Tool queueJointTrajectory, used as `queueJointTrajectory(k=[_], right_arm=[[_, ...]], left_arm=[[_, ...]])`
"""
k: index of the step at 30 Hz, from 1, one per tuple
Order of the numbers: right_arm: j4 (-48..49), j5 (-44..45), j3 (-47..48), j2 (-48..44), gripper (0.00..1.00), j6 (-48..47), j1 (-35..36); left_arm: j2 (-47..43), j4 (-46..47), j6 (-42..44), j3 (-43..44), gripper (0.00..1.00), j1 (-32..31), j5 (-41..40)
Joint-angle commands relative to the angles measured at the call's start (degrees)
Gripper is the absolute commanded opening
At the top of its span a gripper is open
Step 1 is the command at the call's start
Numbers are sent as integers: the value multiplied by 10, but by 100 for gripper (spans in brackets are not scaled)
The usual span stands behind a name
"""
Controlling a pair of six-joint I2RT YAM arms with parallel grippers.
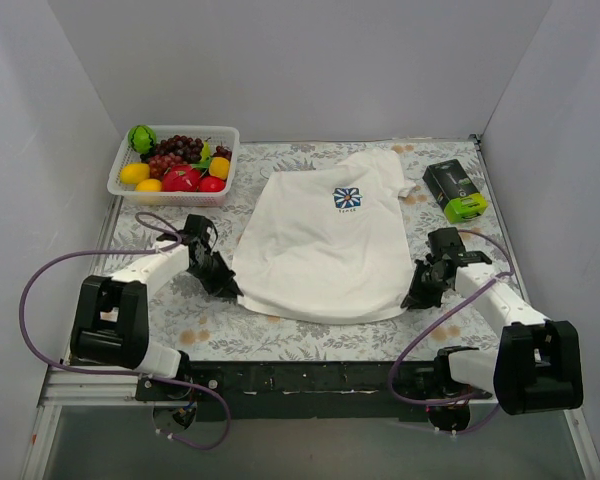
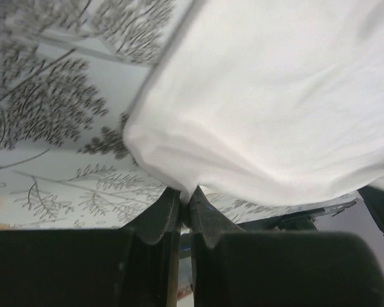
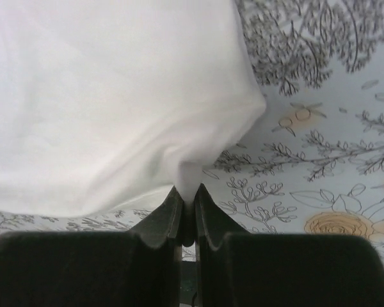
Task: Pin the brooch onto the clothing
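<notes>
Left gripper (image 1: 225,285) (image 2: 185,199): fingers pressed together on the near-left corner of the T-shirt (image 1: 320,240) hem. In the left wrist view a small fold of white cloth (image 2: 275,96) is drawn down into the pinch. Right gripper (image 1: 417,295) (image 3: 187,195): same state, pinching the near-right hem corner, with the cloth (image 3: 102,96) gathered to a point between the pads.

Shirt lies spread near the middle of the table. Its hem faces the near edge and its neck and sleeve point toward the far right corner. Blue square logo (image 1: 347,198) faces up on the chest. Fabric is mostly flat, with soft creases running toward both held corners.

Underneath is a floral tablecloth (image 1: 280,335) (image 2: 45,96) (image 3: 320,96), grey leaves with some orange blooms.

Far left corner: white basket (image 1: 230,160) of fruit holding grapes, red, yellow and green pieces. Far right corner: green-and-black box (image 1: 455,190), just beyond the shirt's sleeve and apart from it. Purple cables (image 1: 30,300) loop from both arms along the near edge.
</notes>
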Motion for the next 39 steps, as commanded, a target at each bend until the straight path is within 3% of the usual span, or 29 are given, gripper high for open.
queueJointTrajectory(k=[1, 10, 18, 26, 33, 39], right_arm=[[53, -17, 75, 26, 1, -46, -1], [105, -75, 236, 78, 1, -100, -1], [84, -79, 527, 93, 1, -95, -1], [125, -82, 650, 20, 1, -89, 0], [175, -30, 697, -86, 1, -80, 0], [155, -15, 785, -101, 1, -76, -1]], left_arm=[[2, 28, 46, 86, 0, 0, -21], [46, 13, 104, 299, 0, 0, -85], [60, 26, 117, 579, 0, 0, -41], [-55, 157, 99, 625, 0, 0, -51], [-122, 169, 121, 698, 0, 0, -64], [-151, 147, 128, 763, 0, 0, -52]])
